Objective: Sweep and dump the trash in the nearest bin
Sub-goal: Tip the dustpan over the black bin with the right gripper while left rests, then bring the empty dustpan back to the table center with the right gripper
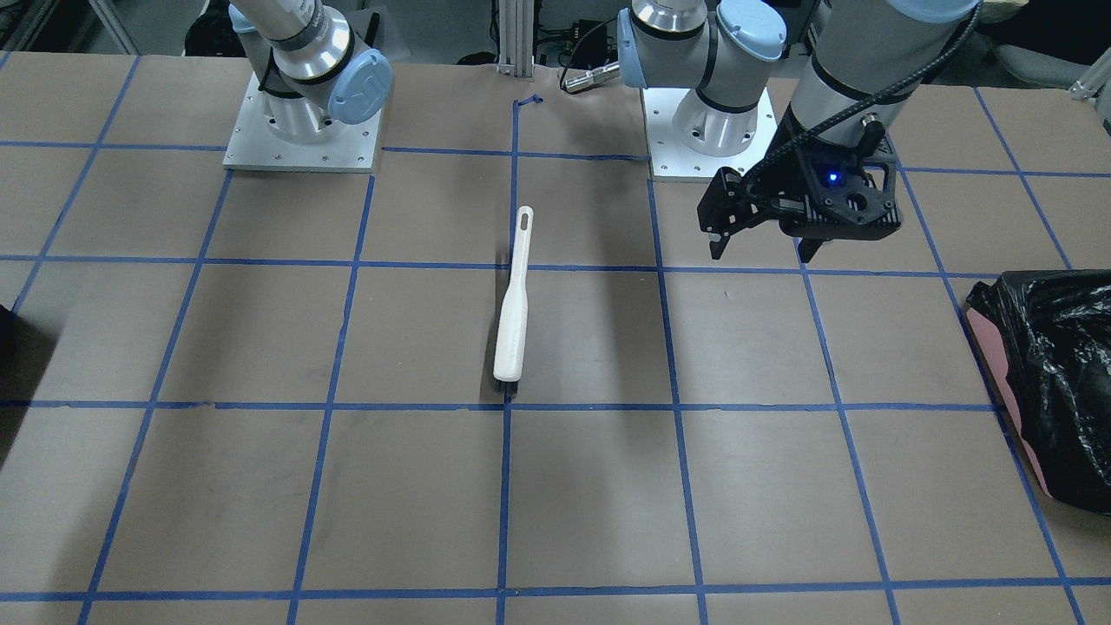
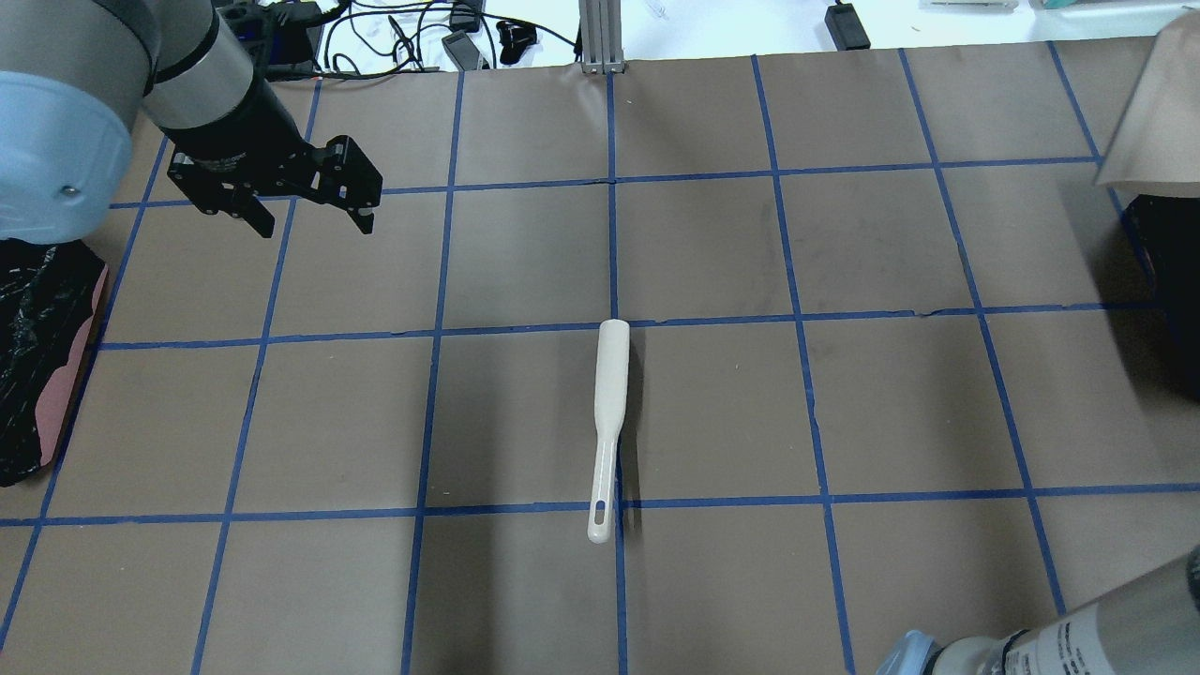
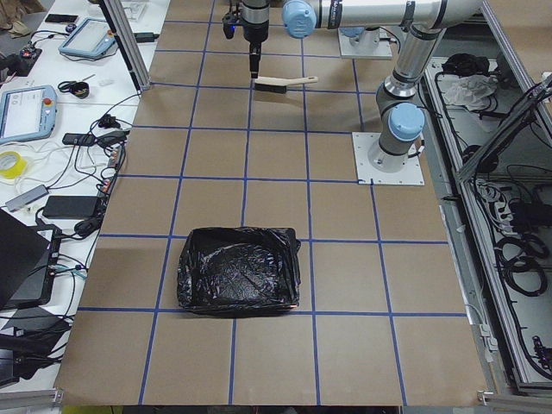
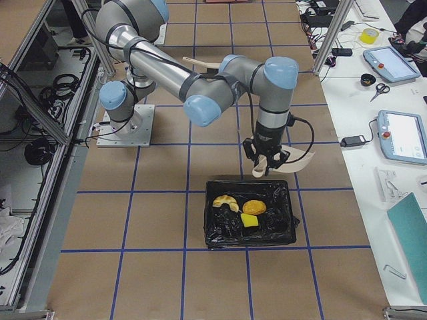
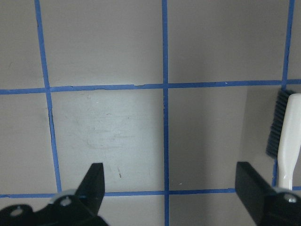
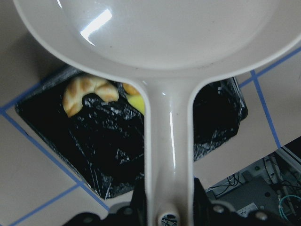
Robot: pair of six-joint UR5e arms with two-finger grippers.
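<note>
My right gripper (image 4: 267,163) is shut on the handle of the white dustpan (image 6: 160,33) and holds it just above a black-lined bin (image 4: 280,227). The trash lies inside this bin: a pale yellow curved piece (image 4: 225,201), a brown-orange lump (image 4: 254,207) and a yellow sponge (image 4: 249,221). The right wrist view shows the curved piece (image 6: 89,92) beneath the pan. The pan looks empty. My left gripper (image 1: 764,252) is open and empty, hovering above the table, and it also shows in the overhead view (image 2: 309,225). The white brush (image 2: 609,422) lies flat at the table's middle.
A second black-lined bin (image 3: 239,269) stands at the table end on my left, and it also shows in the front view (image 1: 1050,373). The brush's bristles (image 5: 275,125) show at the right edge of the left wrist view. Blue tape lines grid the brown table.
</note>
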